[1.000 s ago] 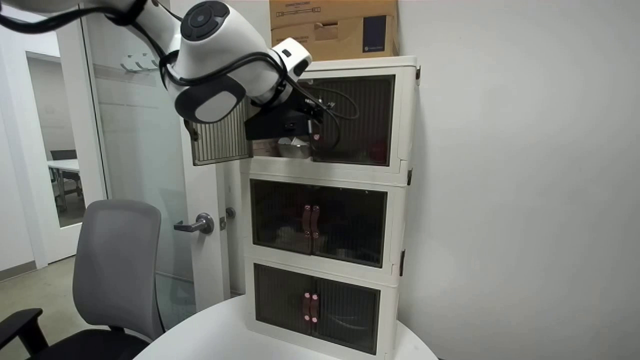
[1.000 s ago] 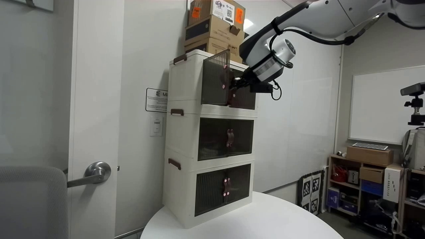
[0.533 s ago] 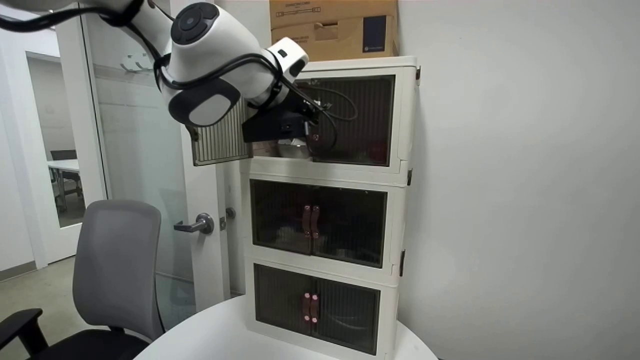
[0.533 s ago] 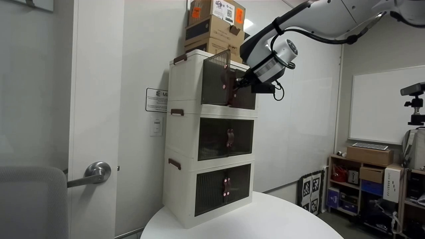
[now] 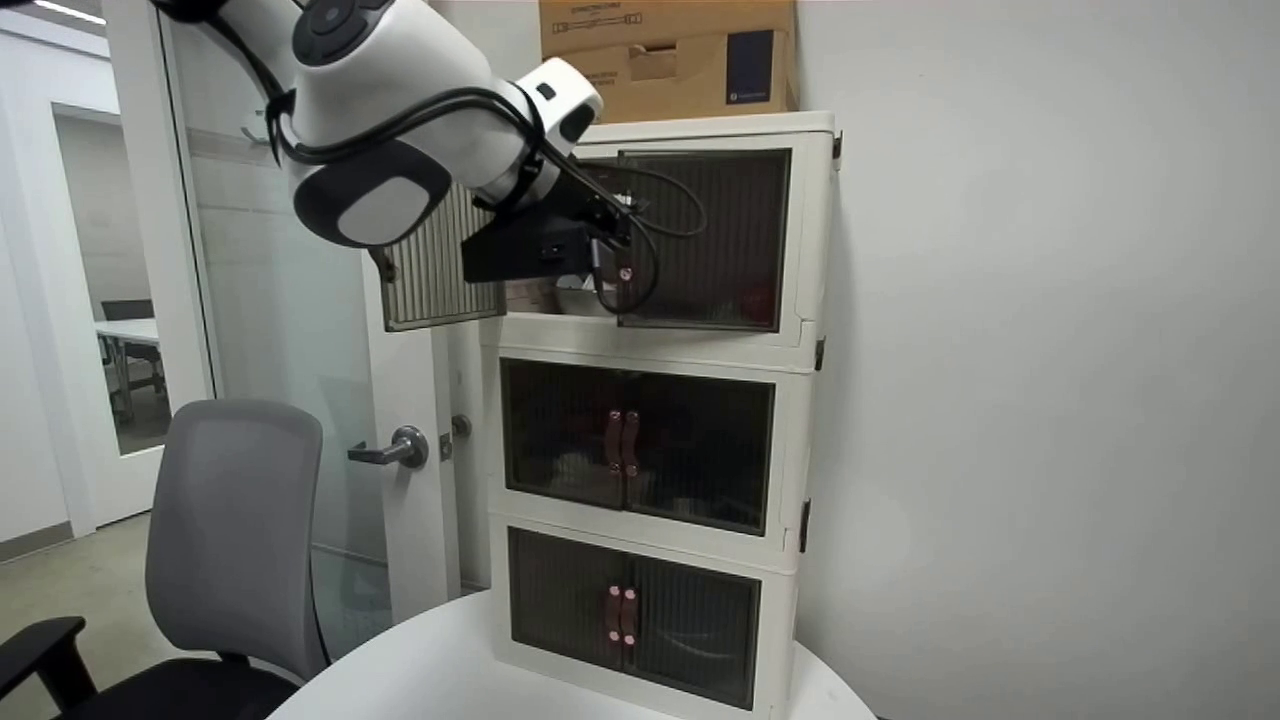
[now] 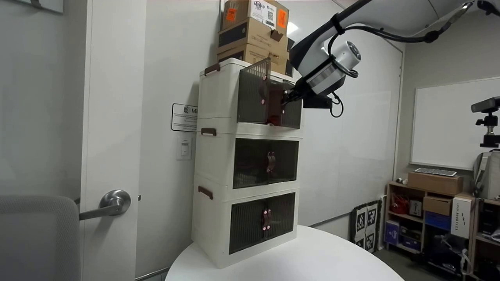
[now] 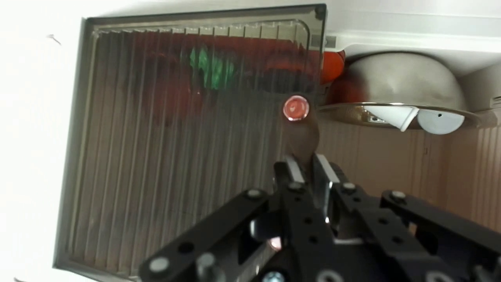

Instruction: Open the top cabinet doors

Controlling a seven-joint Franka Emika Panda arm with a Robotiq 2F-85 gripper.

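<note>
The top cabinet doors are smoky ribbed panels. One door stands swung wide open (image 5: pixel 440 265) and also shows in an exterior view (image 6: pixel 252 95). The other door (image 5: pixel 710 240) stands slightly ajar, its free edge a little out from the frame; it shows large in the wrist view (image 7: pixel 188 156). My gripper (image 7: pixel 307 168) is shut on this door's reddish-brown handle (image 7: pixel 302 137), with the strap between its finger pads and the pink rivet above them. In an exterior view the gripper (image 6: pixel 286 99) is at the door's free edge. The handle's lower part is hidden by the fingers.
Inside the compartment are a metal bowl (image 7: pixel 403 80) with white items and an orange-red object (image 7: pixel 332 67). Cardboard boxes (image 5: pixel 670 75) sit on the cream cabinet (image 5: pixel 805 250). The cabinet stands on a round white table (image 6: pixel 312 257). A grey chair (image 5: pixel 235 530) stands beside it.
My gripper has drawn back from the cabinet, and the held door's free edge has come outward with it. The wide-open door has not moved.
</note>
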